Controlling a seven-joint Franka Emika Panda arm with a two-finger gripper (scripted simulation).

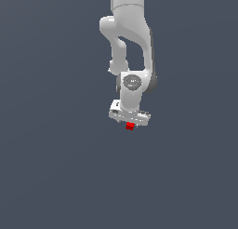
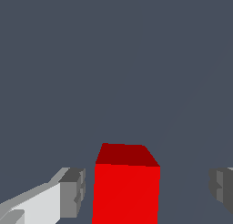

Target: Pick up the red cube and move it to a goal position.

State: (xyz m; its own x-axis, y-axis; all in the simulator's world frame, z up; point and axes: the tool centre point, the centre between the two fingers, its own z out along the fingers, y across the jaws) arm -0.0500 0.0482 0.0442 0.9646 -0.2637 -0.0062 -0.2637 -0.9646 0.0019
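The gripper [image 2: 148, 191] stands with its jaws spread wide. In the wrist view a grey finger pad [image 2: 73, 191] shows on one side of the red cube [image 2: 126, 191] and the other pad on the far side, each with a visible gap of grey floor between pad and cube. One gap is narrow, the other clearly larger, so the cube sits off-centre between the fingers. Nothing is clamped.

In the exterior view the gripper [image 1: 130, 123] points downward, and the red cube [image 1: 130, 126] shows just below the white hand body, between the fingertips. Whether the fingertips touch the floor [image 1: 56, 177] cannot be told.

Judged progress: the approach and descent appear complete, with the cube bracketed. The grasp is not yet made. Closing, lifting and carrying to the goal remain. No goal marker is visible in either view, so its location cannot be stated.

Surroundings: the white arm [image 1: 128, 32] rises above the hand. The floor is uniform grey in both views. No other object appears, and nothing visible blocks closing or lifting.
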